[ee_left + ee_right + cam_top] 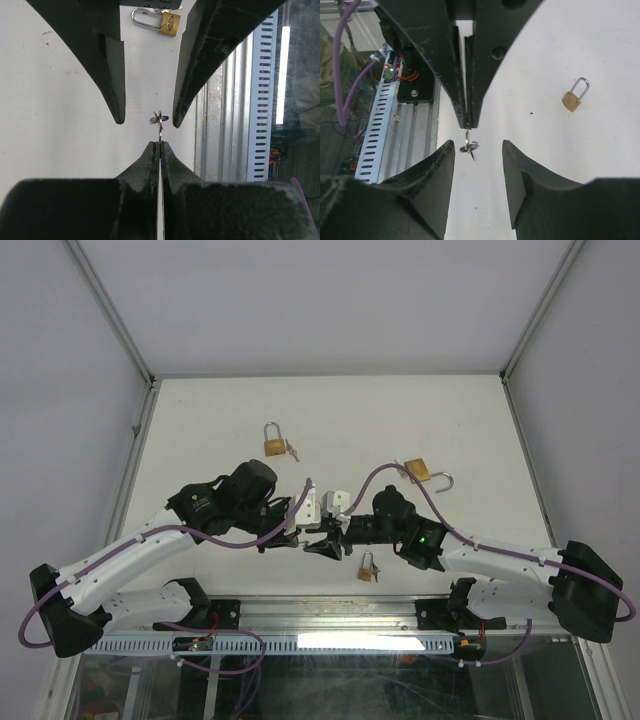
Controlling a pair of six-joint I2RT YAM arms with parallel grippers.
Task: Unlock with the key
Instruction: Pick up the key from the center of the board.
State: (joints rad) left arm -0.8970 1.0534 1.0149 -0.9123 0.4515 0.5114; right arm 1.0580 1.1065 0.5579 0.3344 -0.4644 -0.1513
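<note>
Near the middle of the top view, both arms meet above the white table (pixel 210 410). At the bottom of the left wrist view, the left fingers (pixel 146 164) are seen pressed fully together, and the thin blade of the key (pixel 160 134) is clamped between them. A small key ring (pixel 161 119) hangs at the free end of the key, just beyond the fingertips. The key is held up off the table.

At the bottom of the right wrist view, the right fingers (pixel 437 170) are seen spread partly apart, with a clear gap between them. Nothing is gripped by them. The key ring is found in this gap, closer to the left finger in that frame, and no contact with either finger can be seen.

Three padlocks lie on the table in the top view. The closed padlock (pixel 272 440) is placed in the upper left part of the table, with a small key just beside it. The open padlock (pixel 425 472) lies to the right of the centre, with its shackle swung out. The small padlock (pixel 367 570) lies near the lower edge, just below the right arm. A slotted metal rail (pixel 257 100) is visible along the right side of the left wrist view.
</note>
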